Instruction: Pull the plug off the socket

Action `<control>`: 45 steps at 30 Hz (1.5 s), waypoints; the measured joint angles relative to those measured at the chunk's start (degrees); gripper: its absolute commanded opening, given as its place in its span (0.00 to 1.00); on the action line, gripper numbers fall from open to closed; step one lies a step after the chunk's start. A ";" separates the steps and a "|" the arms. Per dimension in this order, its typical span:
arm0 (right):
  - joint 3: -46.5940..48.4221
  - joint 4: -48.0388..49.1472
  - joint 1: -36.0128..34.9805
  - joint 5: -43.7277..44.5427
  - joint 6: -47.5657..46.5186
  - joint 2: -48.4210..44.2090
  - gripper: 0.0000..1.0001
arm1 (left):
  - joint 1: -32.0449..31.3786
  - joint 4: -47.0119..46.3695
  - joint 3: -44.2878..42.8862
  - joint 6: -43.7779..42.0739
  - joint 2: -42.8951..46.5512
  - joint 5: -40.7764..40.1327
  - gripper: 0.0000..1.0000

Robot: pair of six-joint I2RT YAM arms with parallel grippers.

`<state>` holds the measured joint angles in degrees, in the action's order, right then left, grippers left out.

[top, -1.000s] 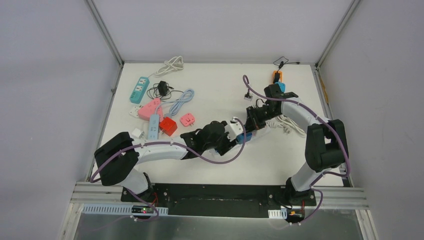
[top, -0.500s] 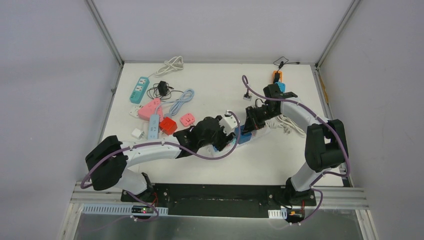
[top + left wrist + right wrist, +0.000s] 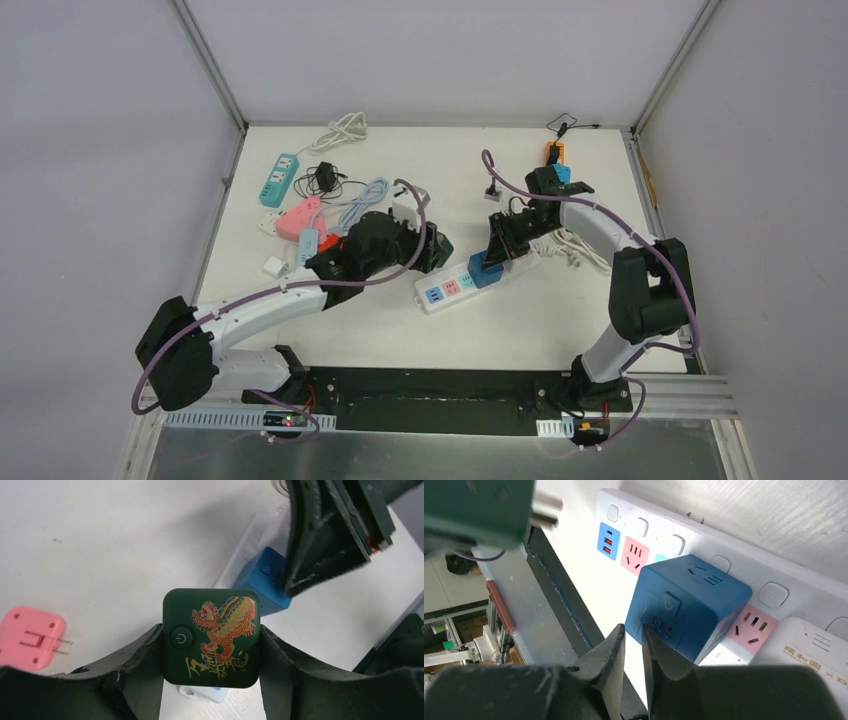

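Plug (image 3: 210,637), dark green and square, is gripped by its two sides in the left tool (image 3: 211,655). In the right wrist view its metal pins show bare in the air. It is held well clear of the white power strip (image 3: 445,290), which lies on the tabletop (image 3: 560,330), so we judge the pull itself done.

The right tool (image 3: 640,630) stands just beside the blue cube adapter (image 3: 694,610), which is seated in the strip. Its fingers are drawn nearly together with nothing between them. We cannot tell whether it presses on the strip.

As we read it, what remains is the put-down. The next move calls for lowering the plug onto a bare patch of tabletop, away from the pink adapter (image 3: 31,637) and the strip. Then we open the left tool and lift the right one off without dragging the cube.

For markings, the plug's face carries a red and gold dragon. A round button beside it bears a power symbol. Below the dragon runs a line of gold brush-style characters that we cannot read with confidence. The blue cube has its own power-symbol button. A white adapter (image 3: 809,650) next to it bears printed Chinese characters too small for us to make out.
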<state>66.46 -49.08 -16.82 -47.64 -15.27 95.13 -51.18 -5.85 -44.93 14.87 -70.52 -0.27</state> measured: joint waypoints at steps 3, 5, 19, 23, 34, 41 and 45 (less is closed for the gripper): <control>0.98 -1.49 -0.11 -0.48 -1.75 0.44 0.27 | 3.85 2.29 0.68 4.61 2.34 1.22 0.00; 1.92 -2.67 -0.11 -0.79 -3.04 0.87 0.28 | 5.68 4.76 0.72 6.88 3.28 1.92 0.00; 7.50 -7.15 1.14 -4.44 -9.75 1.25 0.30 | 21.81 18.99 0.11 12.81 3.61 6.80 0.00; 7.45 -7.80 1.49 -5.49 -10.51 -0.04 0.34 | 26.64 20.72 -2.71 13.07 0.59 9.25 0.00; 5.49 -7.58 3.50 -6.93 -11.04 -3.85 0.38 | 34.86 23.98 -12.50 12.76 -13.77 12.94 0.00; 4.07 -7.08 4.55 -7.34 -10.97 -4.24 0.39 | 38.23 26.01 -18.21 12.20 -21.90 14.67 0.02; 3.21 -6.45 5.01 -7.58 -10.84 -4.87 0.39 | 39.26 26.56 -19.91 11.87 -24.37 15.47 0.04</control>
<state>69.67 -55.53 -11.81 -55.22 -26.11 90.26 -11.92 20.71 -64.84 26.74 -94.89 15.20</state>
